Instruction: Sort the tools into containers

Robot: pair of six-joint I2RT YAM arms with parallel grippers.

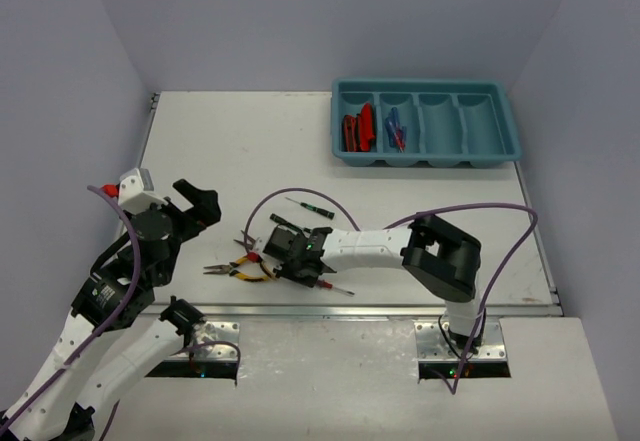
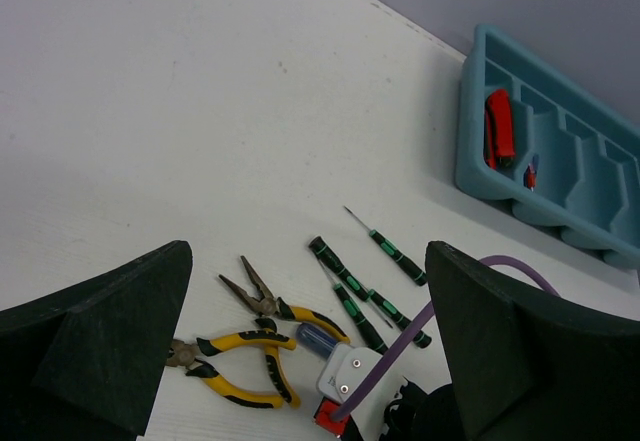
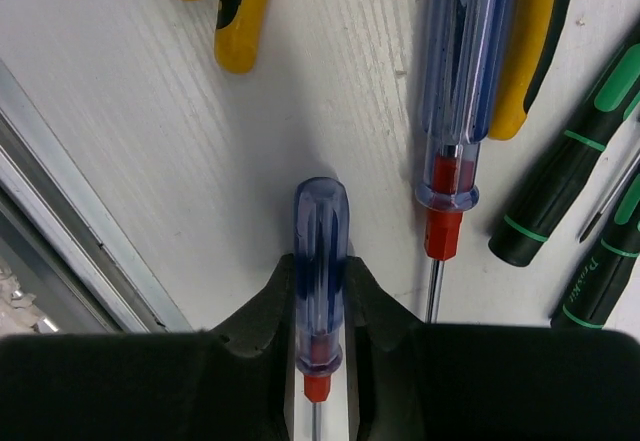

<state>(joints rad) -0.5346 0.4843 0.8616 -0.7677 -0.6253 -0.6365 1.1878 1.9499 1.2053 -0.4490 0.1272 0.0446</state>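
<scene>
Item 1, table (image 1: 230,141): white, bearing everything below. Item 2, teal tray (image 1: 425,164), far right corner: 4 long compartments side by side. The leftmost holds red-and-black utility knives (image 1: 357,129), and the next holds blue-handled screwdrivers (image 1: 396,129). Item 3, left gripper (image 2: 310,351): raised over the near left part of the table, fingers spread wide, gripping nothing. Item 4, right gripper (image 3: 320,286): low by the near edge, left of centre, fingers pinched onto a blue-handled screwdriver (image 3: 320,231) around the middle of its handle. Whether the tool is off the table cannot be told. Item 5, 2 yellow-handled pliers (image 1: 243,268): on the table just left of the right gripper. Item 6, 1 loose blue-handled screwdriver (image 3: 452,101): just beside the held one, against a pliers handle. Item 7, 4 slim black-and-green screwdrivers (image 2: 347,293): close behind, toward the centre. Item 8, purple cable (image 2: 400,345): looping over that cluster. Hazards, as judged: the hold is narrow on a smooth round handle, so the tool may swing or slip on the long carry to the tray's 2nd compartment. Lifting may jog the loose neighbour. The cable may drag the slim ones.
</scene>
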